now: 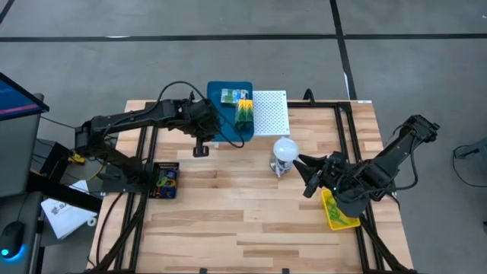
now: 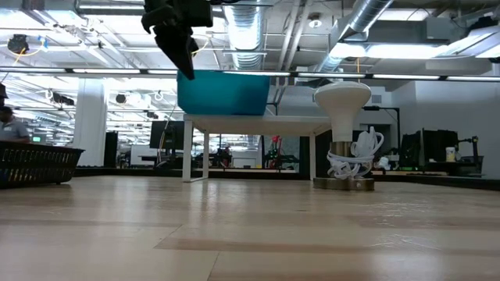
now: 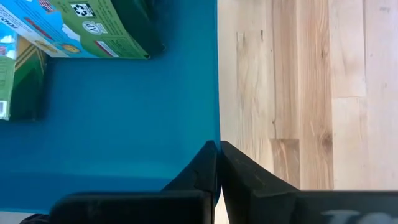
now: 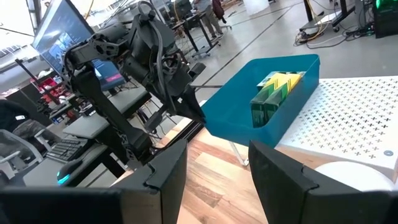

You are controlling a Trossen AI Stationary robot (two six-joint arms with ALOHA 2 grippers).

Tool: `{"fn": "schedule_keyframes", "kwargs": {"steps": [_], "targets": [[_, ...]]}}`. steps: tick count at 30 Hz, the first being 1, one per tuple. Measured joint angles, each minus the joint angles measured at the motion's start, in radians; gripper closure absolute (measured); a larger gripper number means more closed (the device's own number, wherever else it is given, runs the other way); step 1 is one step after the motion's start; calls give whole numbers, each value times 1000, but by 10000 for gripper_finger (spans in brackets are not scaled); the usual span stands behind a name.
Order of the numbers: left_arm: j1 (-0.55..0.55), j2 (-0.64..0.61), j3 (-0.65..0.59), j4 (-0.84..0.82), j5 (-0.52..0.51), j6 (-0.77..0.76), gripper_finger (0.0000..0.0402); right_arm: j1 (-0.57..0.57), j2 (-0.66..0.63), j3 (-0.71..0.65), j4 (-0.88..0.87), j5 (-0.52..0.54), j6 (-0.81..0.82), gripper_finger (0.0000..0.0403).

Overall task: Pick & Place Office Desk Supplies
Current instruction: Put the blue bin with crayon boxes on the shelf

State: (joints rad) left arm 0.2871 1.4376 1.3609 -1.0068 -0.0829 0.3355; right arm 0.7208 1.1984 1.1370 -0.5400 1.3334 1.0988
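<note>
A blue bin (image 1: pixel 221 129) sits at the table's far middle, beside the white perforated board (image 1: pixel 270 113). In it lie a yellow-green crayon box (image 1: pixel 243 113) and a small green-blue packet (image 1: pixel 230 96). My left gripper (image 1: pixel 210 125) is at the bin's left rim, shut on it. In the low view the bin (image 2: pixel 223 92) shows level with the top of the raised board (image 2: pixel 258 122); whether it rests on it I cannot tell. My right gripper (image 4: pixel 217 162) is open near the white ball-shaped object (image 1: pixel 285 150), touching nothing. A black basket (image 1: pixel 166 180) holds small coloured items. My left gripper (image 3: pixel 218 149) pinches the blue bin's side wall at its rim (image 3: pixel 217 106), one finger inside the bin and one outside. The fingers come down on it from above. In the right wrist view the bin (image 4: pixel 249 106) hangs out past the board's edge, above the table.
The white ball-shaped object (image 2: pixel 342 97) stands on a base wrapped with white cord, right of centre. A yellow container (image 1: pixel 335 211) lies under my right arm near the right edge. The black basket (image 2: pixel 35 164) stands at the left edge. Bare wood spans the near half.
</note>
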Motion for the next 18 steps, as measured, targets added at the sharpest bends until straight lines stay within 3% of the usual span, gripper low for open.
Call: {"fn": "schedule_keyframes", "kwargs": {"steps": [7, 18], "targets": [[0, 0, 0, -2, -1, 0, 389, 0, 0, 0, -3, 0, 0, 235], [0, -8, 2, 24, -27, 25, 270, 0, 0, 0, -5, 0, 0, 235]]}}
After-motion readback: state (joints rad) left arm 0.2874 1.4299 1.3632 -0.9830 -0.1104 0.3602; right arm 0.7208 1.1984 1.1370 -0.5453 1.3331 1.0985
